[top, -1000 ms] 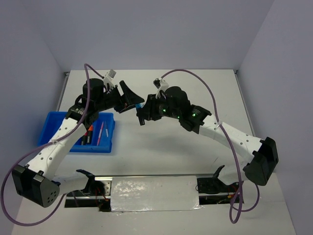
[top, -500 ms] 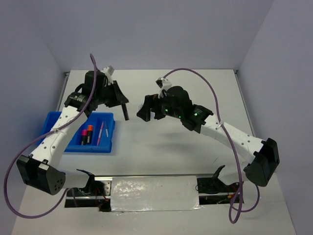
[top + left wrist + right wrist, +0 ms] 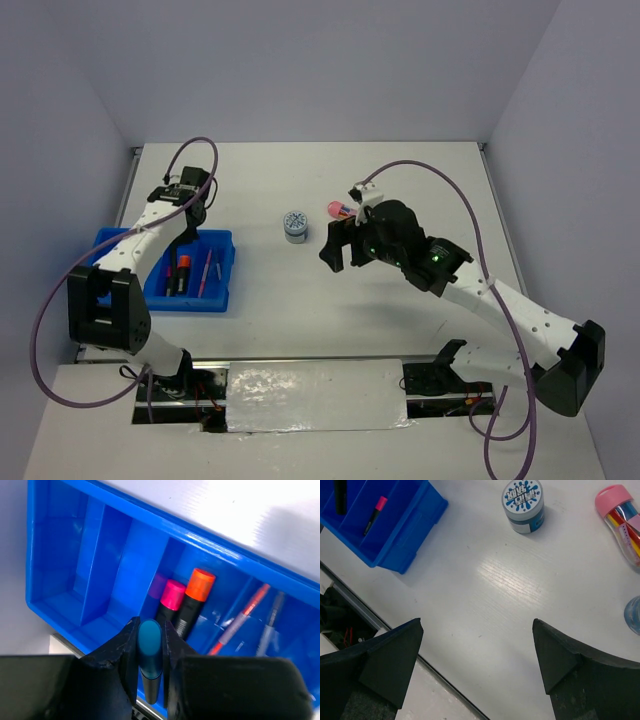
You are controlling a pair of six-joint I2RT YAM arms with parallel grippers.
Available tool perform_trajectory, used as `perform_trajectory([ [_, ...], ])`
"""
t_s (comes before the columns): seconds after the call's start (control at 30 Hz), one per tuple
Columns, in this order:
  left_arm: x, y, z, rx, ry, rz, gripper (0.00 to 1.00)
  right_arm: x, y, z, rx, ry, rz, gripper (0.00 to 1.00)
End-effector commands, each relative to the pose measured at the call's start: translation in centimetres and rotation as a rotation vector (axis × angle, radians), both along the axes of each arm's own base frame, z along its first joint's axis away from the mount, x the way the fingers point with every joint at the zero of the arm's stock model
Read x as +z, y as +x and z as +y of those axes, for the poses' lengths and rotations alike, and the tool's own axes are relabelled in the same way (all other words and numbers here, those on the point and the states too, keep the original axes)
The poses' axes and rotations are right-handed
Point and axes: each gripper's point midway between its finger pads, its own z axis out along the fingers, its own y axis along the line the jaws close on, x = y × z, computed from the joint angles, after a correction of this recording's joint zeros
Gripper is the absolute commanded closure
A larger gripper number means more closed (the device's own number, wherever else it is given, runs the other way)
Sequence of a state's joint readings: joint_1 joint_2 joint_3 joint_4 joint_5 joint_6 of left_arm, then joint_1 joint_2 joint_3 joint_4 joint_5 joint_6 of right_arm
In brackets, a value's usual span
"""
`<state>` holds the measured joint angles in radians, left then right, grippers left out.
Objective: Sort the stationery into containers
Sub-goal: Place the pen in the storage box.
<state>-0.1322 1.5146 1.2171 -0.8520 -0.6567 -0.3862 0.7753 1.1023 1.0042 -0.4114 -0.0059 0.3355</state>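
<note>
Left end effector (image 3: 150, 630): pressed in on a blue-capped highlighter (image 3: 150, 642), gripped by the cap between the jaws, black body hanging below and cap end toward the wrist camera. Hanging above the blue tray (image 3: 225, 560), over or just beside the compartment that holds the other highlighters; which of the two, impossible to tell. Not yet let go.

In that compartment, side by side and touching: a pink-capped highlighter (image 3: 172, 594) and an orange-capped highlighter (image 3: 199, 584). A hint of purple behind the pink cap, too hidden to name. One compartment over: a thin pink pen (image 3: 240, 617) and a grey pen (image 3: 272, 612), lying near each other.

Right end effector (image 3: 477, 645): spread wide, gripping nothing, hanging over the counter (image 3: 485, 580). Beyond it, out on the counter and well apart from the tray: a round blue-white tub (image 3: 522, 500), a pink capsule case (image 3: 620, 515) with coloured sticks showing through its clear body, and, cut off at the frame edge, probably the second tub (image 3: 634, 615).

Judged a little past halfway: highlighters and pens nearly sorted, with three pieces to fetch.
</note>
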Motion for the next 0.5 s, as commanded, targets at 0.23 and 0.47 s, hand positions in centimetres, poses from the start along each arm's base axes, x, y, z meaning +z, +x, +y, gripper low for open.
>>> perform_trajectory([
  [0.23, -2.3, 0.2, 0.9, 0.033, 0.033, 0.018, 0.62, 1.9, 0.1, -1.0, 0.027, -0.035, -0.087, 0.03],
  [0.47, -2.2, 0.0, 1.3, 0.063, 0.05, 0.032, 0.01, 3.2, 0.1, -0.9, 0.043, -0.012, -0.097, 0.02],
])
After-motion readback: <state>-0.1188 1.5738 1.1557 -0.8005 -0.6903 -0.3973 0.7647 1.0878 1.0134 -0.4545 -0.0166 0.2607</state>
